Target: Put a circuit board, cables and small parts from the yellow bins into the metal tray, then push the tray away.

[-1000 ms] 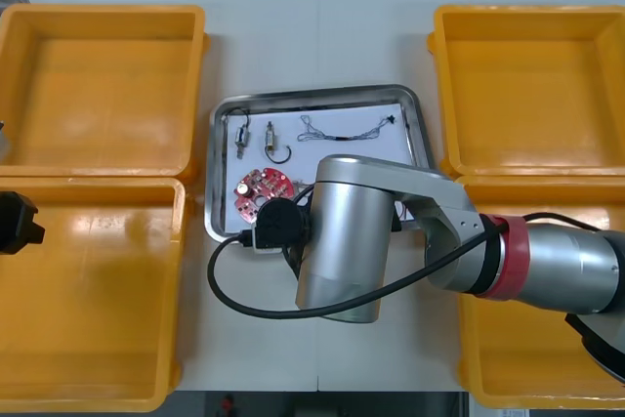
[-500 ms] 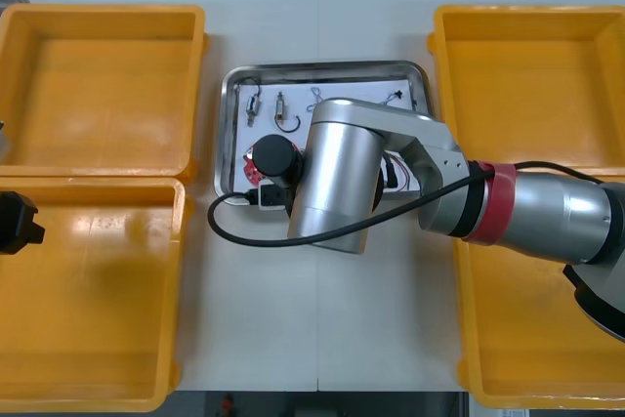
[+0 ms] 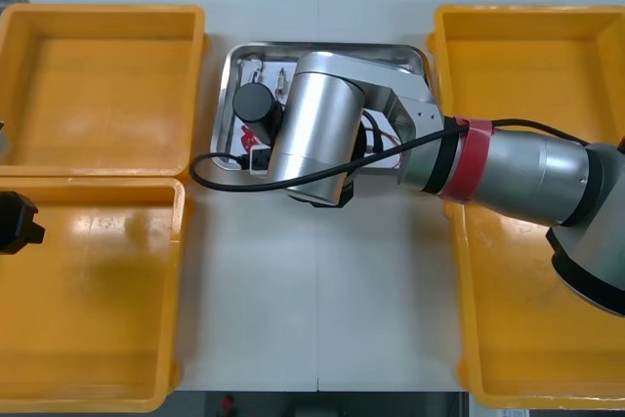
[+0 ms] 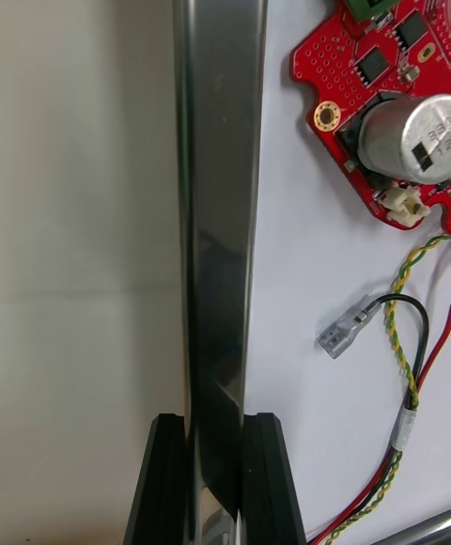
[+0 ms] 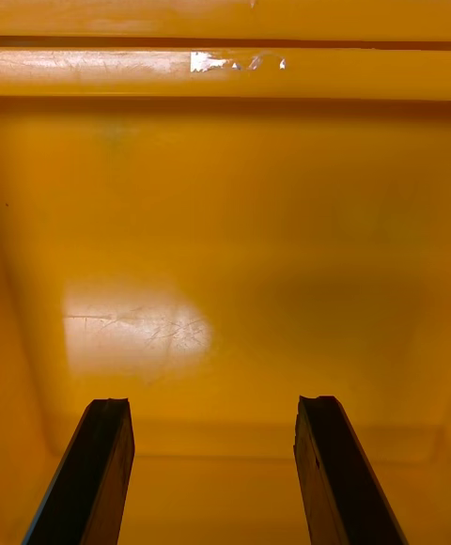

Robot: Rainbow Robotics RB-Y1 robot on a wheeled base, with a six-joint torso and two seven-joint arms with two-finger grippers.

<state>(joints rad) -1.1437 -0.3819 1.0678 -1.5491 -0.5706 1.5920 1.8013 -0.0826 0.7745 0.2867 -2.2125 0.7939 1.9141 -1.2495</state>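
Metal tray (image 3: 402, 50): far on the table (image 3: 312, 300), between the two far yellow bins (image 3: 98, 75), white inside.
Tray contents: round red circuit board (image 4: 349, 75) just inside the near rim; red and yellow cable (image 4: 406, 385) beside it, with a small connector end lying on the white; small metal parts (image 3: 260, 73) at the far left corner.
Right gripper (image 4: 214, 423): fingers (image 4: 167, 470) closed on the tray's near rim (image 4: 218, 225), one outside over the table, one inside, with the metal wall between them.
Right arm (image 3: 317, 129): reaches in from the right and stretches forward; the wrist housing lies over most of the tray.
Left gripper (image 5: 214, 404): parked at the table's left edge over the near left bin (image 5: 225, 225); fingers apart, nothing between them.
Change, tray: a second ago it sat level with the seam between near and far bins; now pushed well away from the robot.
Change, right arm: has travelled forward with the tray, elbow less bent.
Change, left arm: same spot as before.
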